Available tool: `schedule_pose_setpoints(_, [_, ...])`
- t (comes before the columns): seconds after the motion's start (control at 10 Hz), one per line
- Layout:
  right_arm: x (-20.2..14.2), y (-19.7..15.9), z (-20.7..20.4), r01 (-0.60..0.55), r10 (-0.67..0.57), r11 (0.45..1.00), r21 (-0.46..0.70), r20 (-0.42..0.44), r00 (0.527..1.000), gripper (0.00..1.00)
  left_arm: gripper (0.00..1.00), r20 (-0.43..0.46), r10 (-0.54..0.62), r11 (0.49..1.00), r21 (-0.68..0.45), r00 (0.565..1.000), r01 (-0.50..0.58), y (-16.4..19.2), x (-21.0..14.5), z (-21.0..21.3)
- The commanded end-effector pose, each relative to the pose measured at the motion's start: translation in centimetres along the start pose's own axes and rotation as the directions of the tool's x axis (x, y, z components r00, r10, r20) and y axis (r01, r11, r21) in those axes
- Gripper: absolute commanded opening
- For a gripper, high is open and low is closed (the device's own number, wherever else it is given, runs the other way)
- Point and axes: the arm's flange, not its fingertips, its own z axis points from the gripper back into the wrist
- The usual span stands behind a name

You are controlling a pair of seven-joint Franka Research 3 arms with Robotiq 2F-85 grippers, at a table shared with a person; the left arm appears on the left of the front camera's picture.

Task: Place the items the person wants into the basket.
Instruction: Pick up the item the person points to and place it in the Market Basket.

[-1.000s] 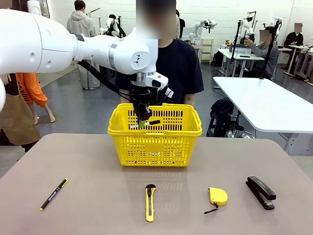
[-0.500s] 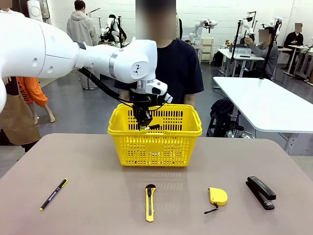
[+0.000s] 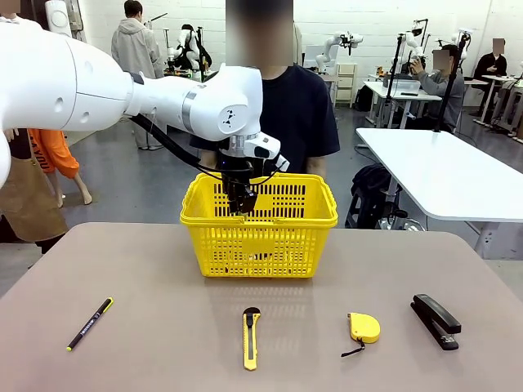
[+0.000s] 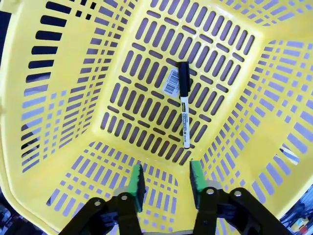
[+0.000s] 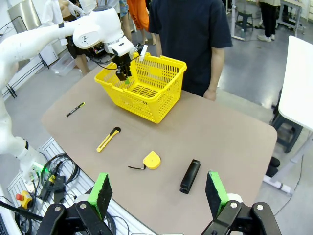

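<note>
One item in: white marker (image 4: 183,105) lies on the basket (image 4: 58,98) floor. Left gripper (image 4: 166,170) hangs above it, jaws apart, empty. Risk: a tilted exit could snag the lattice wall, dragging the basket. Utility knife (image 3: 251,337) and pen (image 3: 90,324) lie on the table (image 3: 163,278).

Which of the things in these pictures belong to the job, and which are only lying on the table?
Belong to the job:
- basket
- marker, already lying on the basket's floor
- utility knife, on the table
- pen, on the table

Just lying about:
- tape measure
- stapler
</note>
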Motion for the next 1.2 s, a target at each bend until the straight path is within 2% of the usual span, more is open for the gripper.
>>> schedule_pose_setpoints(0.0, [-0.1, 0.0, -0.1, 0.008, -0.008, 1.000, -0.004, -0.014, 1.000, 1.00, 1.00, 0.021, 0.066, 0.997, 0.048, 0.998, -0.067, -0.2, -1.0, -0.2])
schedule_pose_setpoints(0.8, [-0.1, 0.0, -0.1, 0.008, -0.008, 1.000, -0.004, -0.014, 1.000, 1.00, 1.00, 0.006, 0.091, 0.995, 0.041, 0.996, -0.091, -0.1, -0.9, 0.2])
schedule_pose_setpoints(1.1, [-0.1, 0.0, -0.1, 0.008, -0.008, 1.000, -0.004, -0.014, 1.000, 1.00, 1.00, 0.058, 0.187, 0.980, 0.053, 0.981, -0.190, -1.4, -1.8, 3.4])
